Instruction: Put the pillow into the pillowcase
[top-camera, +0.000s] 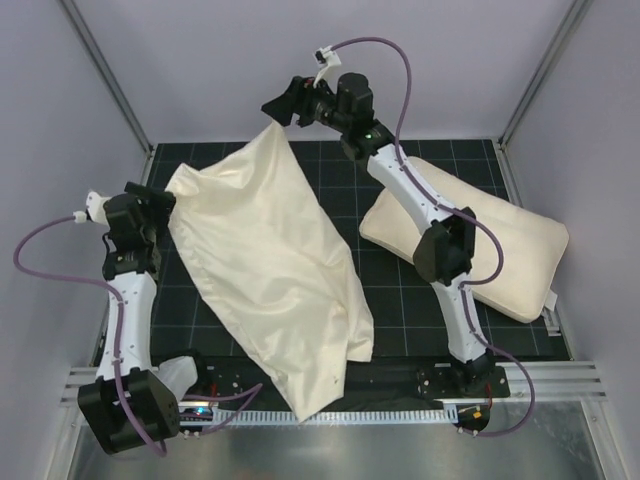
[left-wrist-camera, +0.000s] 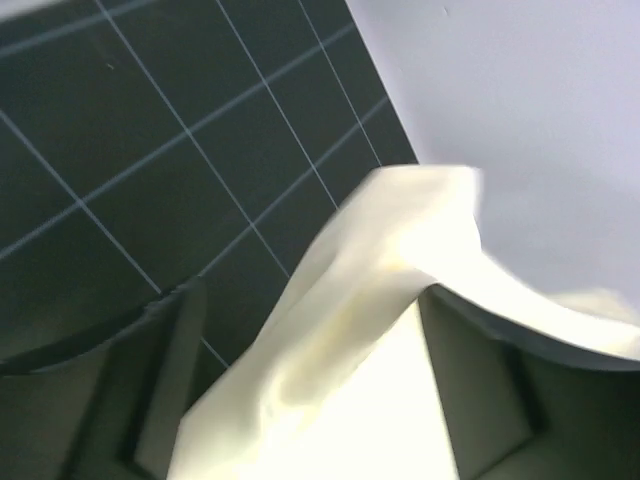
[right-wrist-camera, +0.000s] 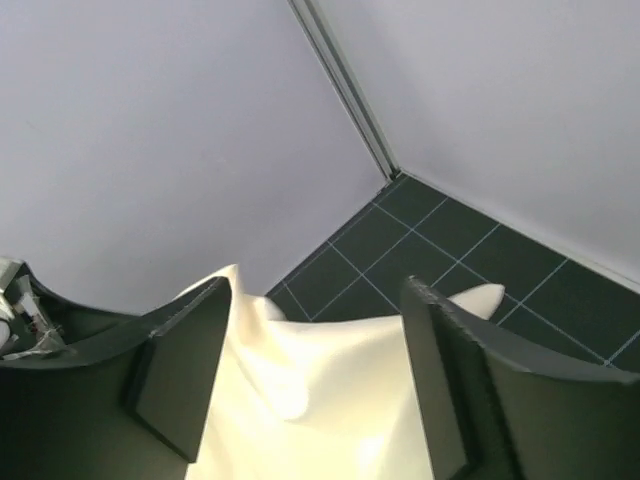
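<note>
Pillowcase, the thin, wrinkly, cream-white cloth sack (top-camera: 265, 265), lies stretched in a slant across the dark table with the grid lines (top-camera: 400, 305). One far corner is at the right tool (right-wrist-camera: 315, 300). Another corner is at the left tool (left-wrist-camera: 310, 290). The near end hangs past the front edge of the table.

Both tools are spread apart. Cloth lies between the fingers of each one, but neither is pinching it. Some cloth is draped over one finger of the left tool.

The thick, puffy cream pillow (top-camera: 515, 250) sits on the right side of the table, partly under the right arm. It is apart from the pillowcase and not inside it yet.

What could go wrong, I think:
- If the arms move now, the cloth may slip out, because nothing holds it.
- The draped bit could catch on the left finger and get dragged along.
- The hanging end could pull the whole sack off the table.
- The right arm could bump the pillow when it comes down.
- I cannot tell where the sack's open mouth is, so a tool might grab the wrong side.
</note>
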